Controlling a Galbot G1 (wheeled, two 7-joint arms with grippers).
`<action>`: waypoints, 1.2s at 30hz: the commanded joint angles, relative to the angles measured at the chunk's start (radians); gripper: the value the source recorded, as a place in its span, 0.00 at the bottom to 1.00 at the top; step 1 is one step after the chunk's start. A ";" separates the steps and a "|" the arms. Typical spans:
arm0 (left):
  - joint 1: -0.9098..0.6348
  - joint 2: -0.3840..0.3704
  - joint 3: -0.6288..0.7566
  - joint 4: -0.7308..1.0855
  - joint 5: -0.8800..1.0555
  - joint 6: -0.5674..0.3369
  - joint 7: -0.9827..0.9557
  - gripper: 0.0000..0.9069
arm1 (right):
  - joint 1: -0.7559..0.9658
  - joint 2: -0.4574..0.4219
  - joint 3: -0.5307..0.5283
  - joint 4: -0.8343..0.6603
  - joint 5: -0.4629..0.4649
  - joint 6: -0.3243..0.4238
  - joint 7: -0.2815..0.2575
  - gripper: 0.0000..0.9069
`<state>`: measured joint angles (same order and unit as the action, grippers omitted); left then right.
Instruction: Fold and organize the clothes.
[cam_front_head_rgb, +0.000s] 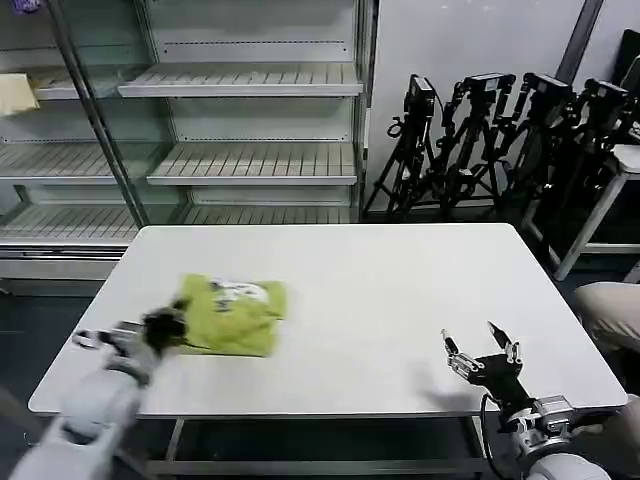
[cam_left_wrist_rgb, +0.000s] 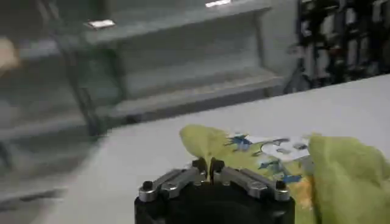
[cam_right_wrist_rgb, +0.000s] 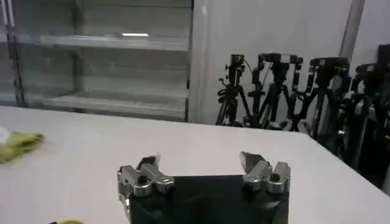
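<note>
**Folded T-shirt at the left gripper, right gripper waiting open**

The lime T-shirt (cam_front_head_rgb: 233, 316) is seen lying on the white table (cam_front_head_rgb: 380, 300), in the left part of it, gathered into a compact folded bundle. A white patch with blue marks is visible on its upper side, although the shirt was expected to be plain; what the marks show cannot be read. In the left wrist view the same fabric (cam_left_wrist_rgb: 341, 176) is seen just in front of the fingers, with one yellow-green corner raised up behind them.

The left gripper (cam_front_head_rgb: 165, 326) is placed at the left edge of the bundle, touching it. Its two fingers are pressed together, tip against tip, as the left wrist view (cam_left_wrist_rgb: 208, 168) shows. Whether a fold of the cloth is pinched between them cannot be told.

The right gripper (cam_front_head_rgb: 483, 352) is held above the table near its front right part, well apart from the shirt. Its fingers are spread wide and nothing is held between them (cam_right_wrist_rgb: 201, 164).

Metal shelves (cam_front_head_rgb: 250, 165) and a group of black tripods (cam_front_head_rgb: 500, 140) are seen behind the table.
</note>
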<state>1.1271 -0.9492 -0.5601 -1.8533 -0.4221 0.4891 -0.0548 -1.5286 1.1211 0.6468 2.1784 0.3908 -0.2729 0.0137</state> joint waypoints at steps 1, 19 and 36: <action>0.011 0.248 -0.401 -0.021 0.130 -0.058 0.177 0.00 | 0.005 -0.001 -0.014 -0.005 -0.006 0.004 0.000 1.00; 0.000 -0.082 0.555 -0.361 0.164 0.030 0.148 0.00 | -0.042 0.002 0.031 0.006 -0.008 0.012 -0.003 1.00; -0.268 -0.396 0.685 -0.018 0.031 0.089 -0.318 0.01 | -0.029 -0.029 0.087 0.006 0.022 0.010 -0.005 1.00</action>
<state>1.0056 -1.1447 -0.0081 -2.0507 -0.3494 0.5492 -0.1340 -1.5611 1.1072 0.7017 2.1858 0.3929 -0.2617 0.0096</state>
